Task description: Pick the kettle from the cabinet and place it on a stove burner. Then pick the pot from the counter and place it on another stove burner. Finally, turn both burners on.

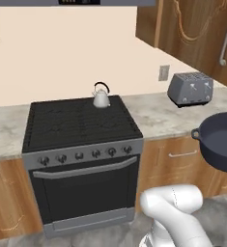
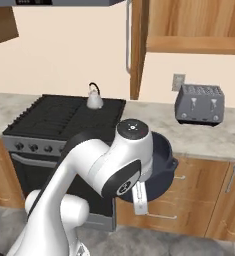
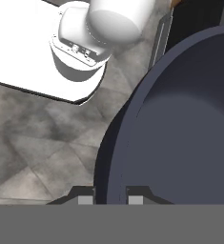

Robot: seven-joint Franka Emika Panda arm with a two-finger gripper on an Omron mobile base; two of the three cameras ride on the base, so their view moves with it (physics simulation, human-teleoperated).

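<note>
Hand view: the end effector is clenched on the rim of the wide, matte, dark blue-grey pot, one finger tip on either side of the thin wall, with grey stone floor tiles below. The pot hangs in the air, off the tabletop, in front of the light-brown wooden drawers to the right of the black cooktop; in the right base view it is about level, its open mouth facing up behind the white arm.

The small silver-grey kettle with its thin black arched handle stands upright on the far right grate of the cooktop, so the first placement looks done. The second is under way: the pot is lifted but not yet on a burner, and the near grates lie bare. The row of small round knobs along the stove's front appears untouched, though their setting is too small to read; both burners are judged still to be switched on.

The pot has no lid, looks empty, and shows one small loop handle on its left side. A boxy grey toaster sits on the pale marbled stone tabletop to the far right.
</note>
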